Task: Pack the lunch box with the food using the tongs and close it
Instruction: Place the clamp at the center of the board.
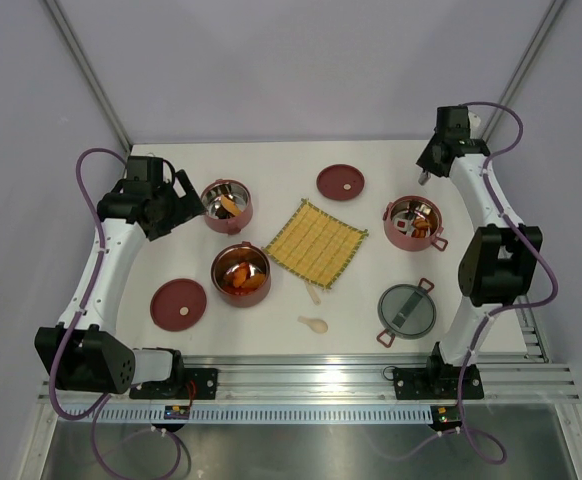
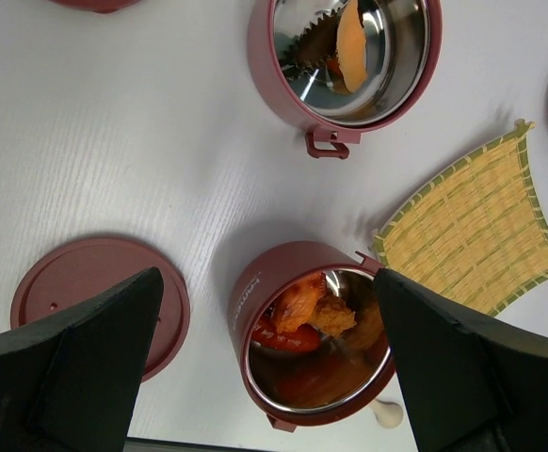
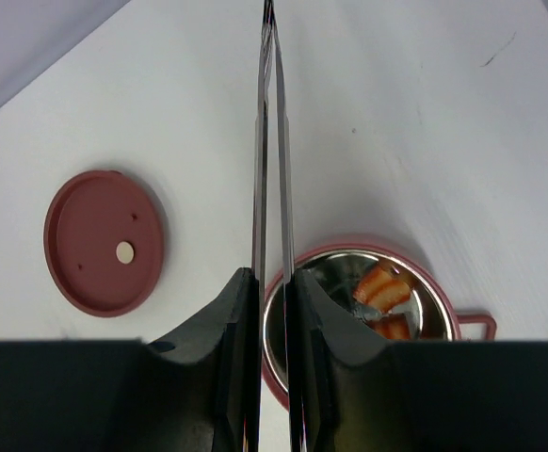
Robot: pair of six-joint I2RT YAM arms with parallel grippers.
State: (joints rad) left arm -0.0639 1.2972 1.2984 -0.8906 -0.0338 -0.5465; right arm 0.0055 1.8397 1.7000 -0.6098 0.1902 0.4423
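Observation:
The lunch box stands apart as three dark-red tiers. One tier [image 1: 414, 222] on the right holds striped orange food [image 3: 382, 287]. My right gripper [image 3: 272, 282] hovers above its far-left side, shut on the silver tongs [image 3: 266, 141], whose two slim arms run out ahead, nearly together and empty. On the left, my left gripper [image 2: 266, 282] stands open and empty above a tier [image 2: 246, 320] filled with red and orange food [image 2: 312, 311]. A third tier [image 2: 354, 56], further back, holds an orange piece. The grey top lid [image 1: 407, 311] lies near the right arm's base.
Flat red disc lids lie at the back centre [image 1: 340, 182] and front left [image 1: 178, 302]. A yellow woven mat [image 1: 315, 242] sits in the middle between the tiers. A small cream spoon [image 1: 313, 323] lies in front of the mat.

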